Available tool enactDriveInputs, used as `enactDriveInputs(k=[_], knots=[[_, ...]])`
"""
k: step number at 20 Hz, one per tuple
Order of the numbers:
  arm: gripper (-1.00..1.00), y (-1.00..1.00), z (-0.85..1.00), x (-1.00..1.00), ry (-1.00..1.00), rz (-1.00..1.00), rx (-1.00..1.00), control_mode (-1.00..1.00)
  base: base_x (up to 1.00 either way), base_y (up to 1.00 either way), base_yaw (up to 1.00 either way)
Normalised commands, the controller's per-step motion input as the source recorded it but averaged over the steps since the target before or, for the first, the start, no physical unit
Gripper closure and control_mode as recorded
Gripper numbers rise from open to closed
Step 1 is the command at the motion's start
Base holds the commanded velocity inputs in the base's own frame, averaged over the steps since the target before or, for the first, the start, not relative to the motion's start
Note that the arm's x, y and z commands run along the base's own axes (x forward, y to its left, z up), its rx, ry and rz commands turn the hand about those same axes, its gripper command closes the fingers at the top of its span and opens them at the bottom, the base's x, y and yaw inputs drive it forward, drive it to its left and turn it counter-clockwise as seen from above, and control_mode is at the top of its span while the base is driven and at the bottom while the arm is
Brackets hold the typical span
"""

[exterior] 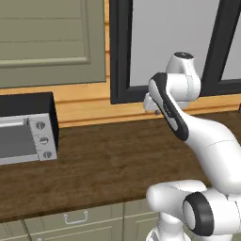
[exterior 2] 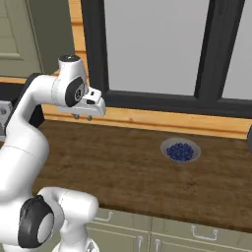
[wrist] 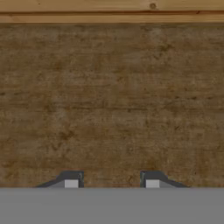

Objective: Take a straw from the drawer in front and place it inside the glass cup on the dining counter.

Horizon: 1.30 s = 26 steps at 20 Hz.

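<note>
Since nothing is caught between the two dark finger tips, the gripper (wrist: 111,179) can be read as empty: the jaws are parted with a clear gap between them, and only brown wood grain is seen through that gap. No contact is made with anything; the hand is held up in the air above the worktop (exterior: 108,164), pointing down at it, near the back edge where the pale wood backsplash (wrist: 109,11) runs.

So, the step in hand looks like the very start, tbh. The straw hasn't been picked up, and no straw can be made out anywhere in these shots. Drawer fronts with metal handles (exterior: 76,217) are seen just under the counter edge, closed as far as can be told, so the straw is presumably shut away inside one of them. The glass cup and the dining counter aren't anywhere to be pointed at here either.

For the next move, the hand would probably have to be brought down and forward, off the worktop edge, so a handle can be reached and the drawer pulled out. The arm is folded high, so quite a reach down is called for.

Further out, a toaster oven (exterior: 28,136) sits at the left, and a bowl of blueberries (exterior 2: 180,150) rests on the worktop to the right, well apart from the hand.
</note>
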Motion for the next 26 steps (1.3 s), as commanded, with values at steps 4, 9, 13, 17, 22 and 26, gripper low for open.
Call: enactDriveInputs(k=[4, 9, 13, 17, 22, 26], knots=[[-1.00, 0.00, 0.00, 0.00, 0.00, 0.00, 0.00, 1.00, -0.18, 0.03, 0.00], [-1.00, 0.00, 0.00, 0.00, 0.00, 0.00, 0.00, 1.00, -1.00, 0.16, -0.02], [-1.00, 0.00, 0.00, 0.00, 0.00, 0.00, 0.00, 1.00, -0.92, 0.21, -0.17], [-1.00, 0.00, 0.00, 0.00, 0.00, 0.00, 0.00, 1.00, -0.36, 0.54, -0.40], [-1.00, 0.00, 0.00, 0.00, 0.00, 0.00, 0.00, 1.00, -0.02, 0.80, -0.59], [-1.00, 0.00, 0.00, 0.00, 0.00, 0.00, 0.00, 1.00, 0.00, 0.80, -0.61]])
